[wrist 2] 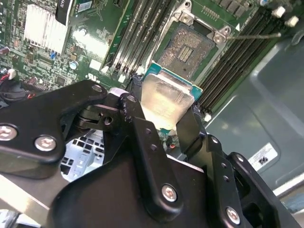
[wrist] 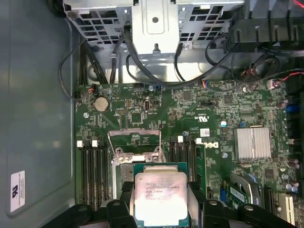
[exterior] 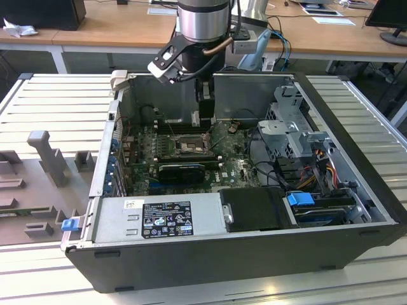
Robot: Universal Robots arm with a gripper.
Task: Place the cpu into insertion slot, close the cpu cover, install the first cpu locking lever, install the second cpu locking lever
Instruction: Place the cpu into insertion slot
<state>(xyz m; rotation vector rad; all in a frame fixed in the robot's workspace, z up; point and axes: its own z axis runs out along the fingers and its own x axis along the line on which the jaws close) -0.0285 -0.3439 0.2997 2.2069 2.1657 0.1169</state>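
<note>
Reaching down into the case, fingers clamped on the cpu, near the insertion slot

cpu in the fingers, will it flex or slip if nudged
The cpu looks like a flat metal-capped plate, so it is probably rigid, not floppy. Its smooth shiny lid, pinched at two edges by the fingers, could slip or twist if bumped. Being thin, it is likely light.

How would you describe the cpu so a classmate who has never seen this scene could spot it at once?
Inside the open computer case lies a green motherboard. Above it, the gripper grips the cpu near the insertion slot. It is a flat square with a pale silver face and teal edge; the memory slots are long and black.
</note>
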